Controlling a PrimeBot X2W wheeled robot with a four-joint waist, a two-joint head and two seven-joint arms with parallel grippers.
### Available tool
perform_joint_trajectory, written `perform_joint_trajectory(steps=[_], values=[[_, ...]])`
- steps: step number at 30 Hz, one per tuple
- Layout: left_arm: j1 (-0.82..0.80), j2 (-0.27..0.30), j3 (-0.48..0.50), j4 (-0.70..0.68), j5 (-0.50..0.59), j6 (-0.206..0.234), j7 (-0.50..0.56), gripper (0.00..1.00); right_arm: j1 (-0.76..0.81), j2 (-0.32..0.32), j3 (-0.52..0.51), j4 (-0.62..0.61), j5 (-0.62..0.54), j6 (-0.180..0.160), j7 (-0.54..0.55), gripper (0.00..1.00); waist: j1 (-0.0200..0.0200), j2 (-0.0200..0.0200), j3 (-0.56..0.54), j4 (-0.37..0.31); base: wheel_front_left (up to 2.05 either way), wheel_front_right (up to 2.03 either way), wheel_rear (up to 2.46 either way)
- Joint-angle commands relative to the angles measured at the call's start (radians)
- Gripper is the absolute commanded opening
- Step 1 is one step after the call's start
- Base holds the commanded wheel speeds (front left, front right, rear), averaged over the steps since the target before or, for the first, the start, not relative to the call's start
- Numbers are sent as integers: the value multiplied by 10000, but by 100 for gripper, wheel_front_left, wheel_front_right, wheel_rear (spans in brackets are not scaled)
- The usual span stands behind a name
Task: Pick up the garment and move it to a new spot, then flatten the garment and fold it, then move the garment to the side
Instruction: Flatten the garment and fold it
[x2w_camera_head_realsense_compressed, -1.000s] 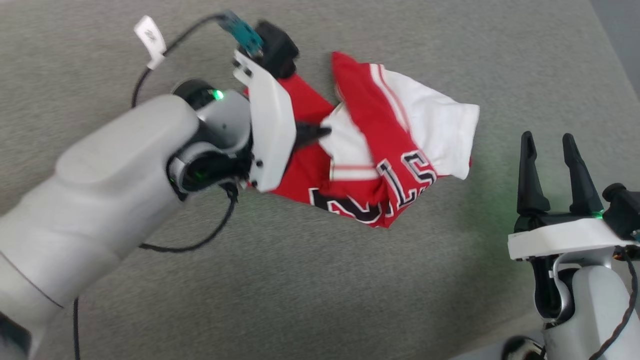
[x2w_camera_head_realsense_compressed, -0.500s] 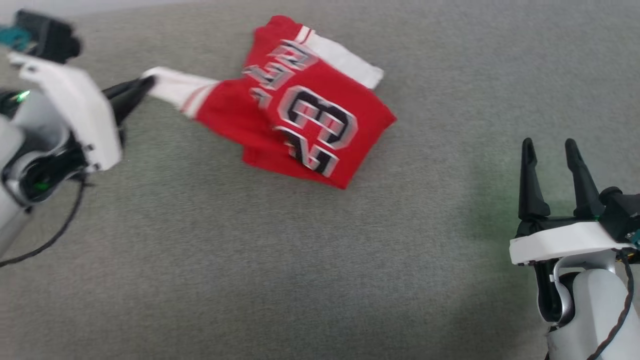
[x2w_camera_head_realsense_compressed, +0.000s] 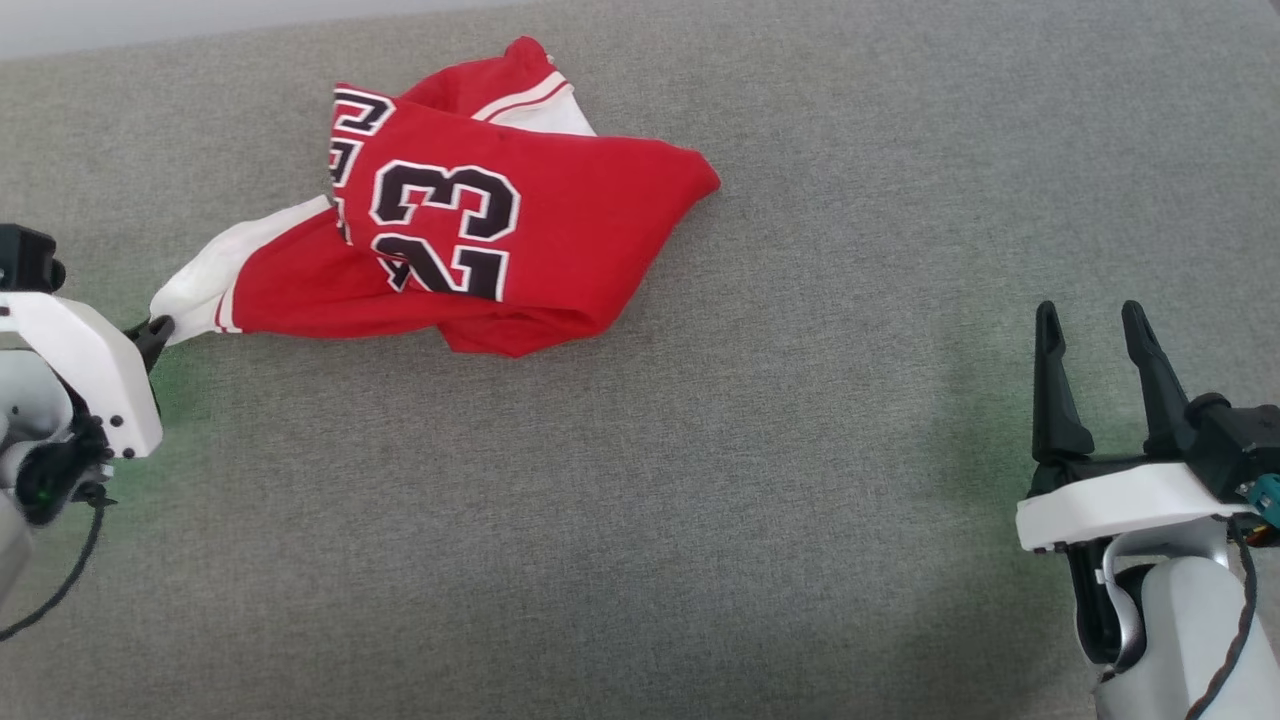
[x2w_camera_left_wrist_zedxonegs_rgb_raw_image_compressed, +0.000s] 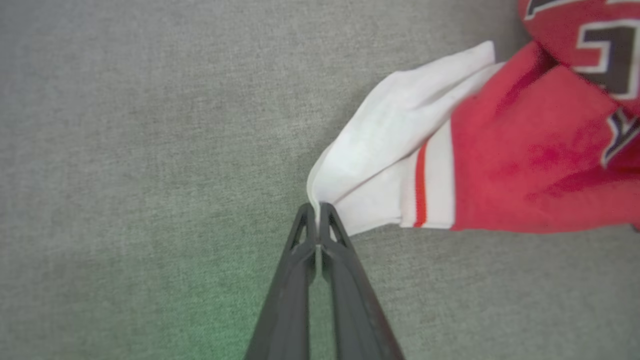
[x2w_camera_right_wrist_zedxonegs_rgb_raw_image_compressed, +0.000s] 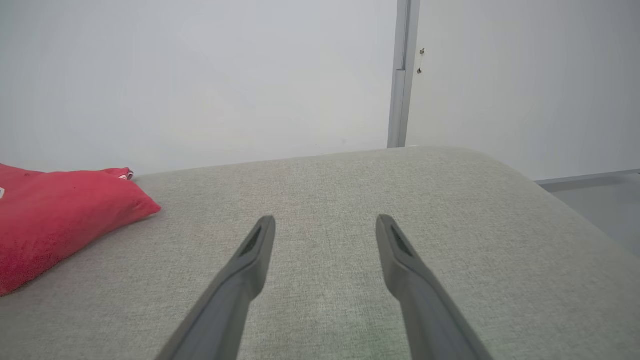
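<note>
The garment, a red jersey with a black "23" outlined in white, lies crumpled on the grey cushion at the upper left of the head view. A white-lined corner of it stretches left to my left gripper, which is shut on that corner. In the left wrist view the two dark fingers of the left gripper pinch the white edge of the garment. My right gripper stands open at the lower right, far from the cloth, with nothing between its fingers. From the right wrist, the right gripper points past the garment at its left.
The grey fabric surface spreads wide below and right of the jersey. Its far edge meets a pale wall. In the right wrist view the cushion's right side curves down toward the floor, and a wall seam rises behind.
My left gripper has pulled the jersey's white corner to the left, dragging and turning the garment so the "23" faces up. The head camera has also shifted. The right gripper stays open and still.
</note>
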Motion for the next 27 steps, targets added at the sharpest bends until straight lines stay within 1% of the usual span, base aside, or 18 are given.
perform_joint_trajectory(steps=[1, 3, 5, 6, 7, 10, 13, 15, 16, 17, 18, 19, 20, 22, 25, 27], values=[[192, -99, 8, 102, -83, -23, -57, 0, 46, 0, -7, -47, -61, -7, -24, 100, 0, 0, -12, 15, 0, 0, 0], [188, -305, 104, 262, -186, -63, -303, 0, 51, 0, -17, -14, -198, -5, -24, 100, 0, 0, -69, 98, 0, 0, 0], [174, -492, 149, 323, -232, -69, -607, 47, 4, 0, 41, 63, -379, -7, -24, 100, 0, 0, -168, 245, 0, 0, 0], [197, -578, 166, 301, -227, -76, -810, 47, -48, -3, 102, 117, -476, -7, -24, 100, 0, 0, -226, 329, 0, 0, 0], [248, -687, 191, 231, -247, -80, -1027, 100, -112, -54, 156, 200, -544, -7, -24, 100, 0, 0, -291, 455, 0, 0, 0], [492, -945, 119, 158, 5, -72, -1887, 100, -378, -363, 422, 572, -642, -7, 60, 100, 0, 0, -482, 884, 0, 0, 0], [732, -1359, 154, 227, 335, -18, -2958, 100, -898, -832, 872, 935, -632, -7, 555, 100, 0, 0, -630, 1429, 0, 0, 0], [902, -1768, 414, 180, 536, 189, -3299, 100, -1310, -1179, 1113, 1124, -375, -7, 1062, 100, 0, 0, -666, 1870, 0, 0, 0], [959, -1984, 699, 54, 685, 336, -3349, 100, -1542, -1404, 1235, 1200, -243, -7, 1353, 100, 0, 0, -669, 2133, 0, 0, 0], [876, -2101, 1293, -191, 1050, 552, -3364, 100, -1786, -1637, 1377, 1275, -122, -7, 1701, 100, 0, 0, -650, 2380, 0, 0, 0], [876, -2101, 1293, -191, 1050, 552, -3364, 100, -1786, -1637, 1377, 1275, -122, -7, 1701, 100, 0, 0, -650, 2380, 0, 0, 0], [1442, -2444, 2447, -925, 2095, 1012, -3371, 100, -2350, -2078, 1605, 1346, 202, -8, 2320, 100, 0, 0, -585, 2896, 0, 0, 0], [1442, -2444, 2447, -925, 2095, 1012, -3371, 100, -2350, -2078, 1605, 1346, 202, -8, 2320, 100, 0, 0, -585, 2896, 0, 0, 0], [2322, -2785, 3865, -1873, 3187, 1498, -3366, 100, -2917, -2453, 2021, 1516, 533, -5, 3110, 100, 0, 0, -498, 3335, 0, 0, 0], [3599, -3401, 5614, -3390, 4995, 1859, -3375, 100, -3808, -3206, 2706, 1839, 1056, -5, 4429, 100, 0, 0, -320, 3949, 0, 0, 0], [4520, -3830, 6323, -4127, 6045, 1920, -3373, 100, -4423, -3648, 3231, 2127, 1439, -7, 5425, 100, 0, 0, -169, 4310, 0, 0, 0]])
